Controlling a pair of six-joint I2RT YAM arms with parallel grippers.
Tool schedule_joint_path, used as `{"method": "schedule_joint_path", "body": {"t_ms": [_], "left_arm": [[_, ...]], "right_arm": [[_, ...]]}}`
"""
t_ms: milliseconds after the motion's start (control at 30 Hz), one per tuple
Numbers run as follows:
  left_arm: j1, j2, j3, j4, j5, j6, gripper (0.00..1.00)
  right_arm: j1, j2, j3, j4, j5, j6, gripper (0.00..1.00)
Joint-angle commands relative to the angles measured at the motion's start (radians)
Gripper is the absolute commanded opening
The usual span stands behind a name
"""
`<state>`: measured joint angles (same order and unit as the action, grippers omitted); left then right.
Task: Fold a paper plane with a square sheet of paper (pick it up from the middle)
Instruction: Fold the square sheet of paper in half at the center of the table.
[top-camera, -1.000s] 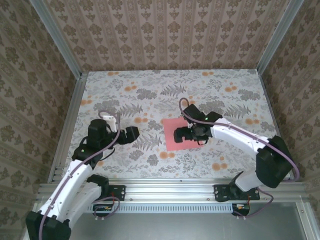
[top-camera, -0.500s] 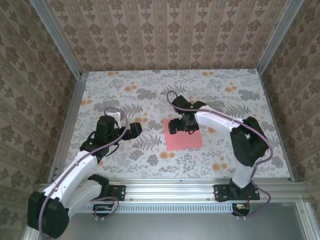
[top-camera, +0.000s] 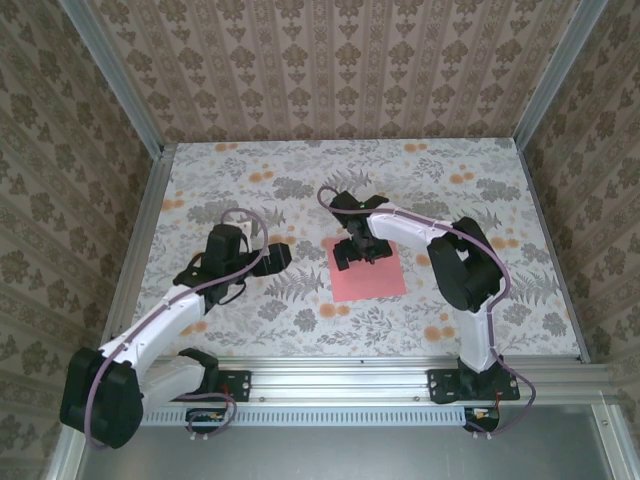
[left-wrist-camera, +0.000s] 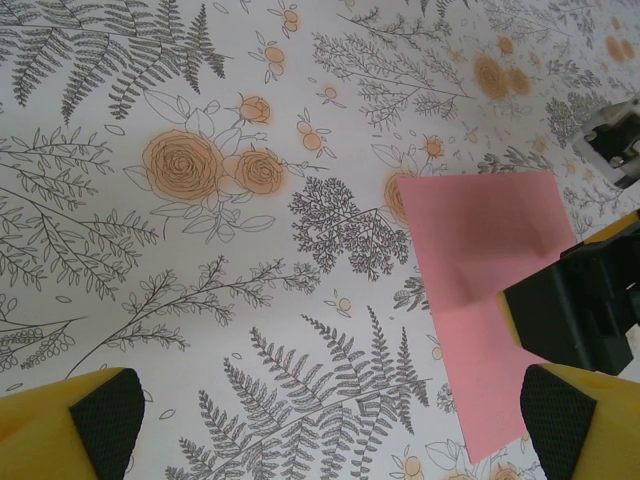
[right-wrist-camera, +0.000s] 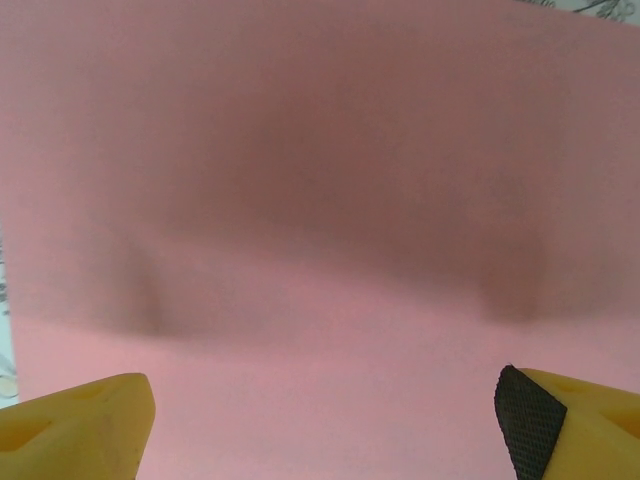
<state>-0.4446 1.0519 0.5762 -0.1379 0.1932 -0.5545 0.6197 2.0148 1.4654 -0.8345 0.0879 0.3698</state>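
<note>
Right gripper (top-camera: 356, 253) hung spread wide just above the pink paper (top-camera: 372, 279), gripping nothing, while the left gripper (top-camera: 277, 256), equally wide and empty, hovered nearby over the flowered table (top-camera: 230, 175).

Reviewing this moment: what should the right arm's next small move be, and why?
Probably lower the right gripper straight down onto the square sheet of paper, then close. Its jaws stand open just above the sheet, which lies flat on the table, unheld. The left gripper is open, off to the side.

pink paper sheet (top-camera: 366, 278) flat on floral table (top-camera: 230, 180)
</note>
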Motion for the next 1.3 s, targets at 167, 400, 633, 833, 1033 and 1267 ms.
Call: {"method": "schedule_joint_path", "body": {"t_ms": [167,400,633,833,1033,1267], "left_arm": [[-0.035,0.017,0.043,0.011,-0.014,-0.003,1.0],[-0.038,0.018,0.044,0.008,-0.015,0.0,1.0],[-0.042,0.02,0.051,0.003,-0.014,0.001,1.0],[-0.046,0.02,0.051,-0.002,-0.016,-0.001,1.0],[-0.051,0.021,0.054,-0.003,-0.016,-0.002,1.0],[-0.055,0.021,0.06,-0.008,-0.021,-0.001,1.0]], "right_arm": [[-0.006,0.043,0.007,-0.043,-0.012,0.044,0.91],[-0.008,0.067,-0.035,-0.029,-0.006,0.082,0.91],[-0.009,0.084,-0.071,0.021,-0.05,0.102,0.89],[-0.009,0.089,-0.062,0.014,-0.043,0.101,0.84],[-0.009,0.074,-0.059,0.016,-0.047,0.09,0.78],[-0.011,0.039,-0.041,0.008,-0.062,0.079,0.72]]}}
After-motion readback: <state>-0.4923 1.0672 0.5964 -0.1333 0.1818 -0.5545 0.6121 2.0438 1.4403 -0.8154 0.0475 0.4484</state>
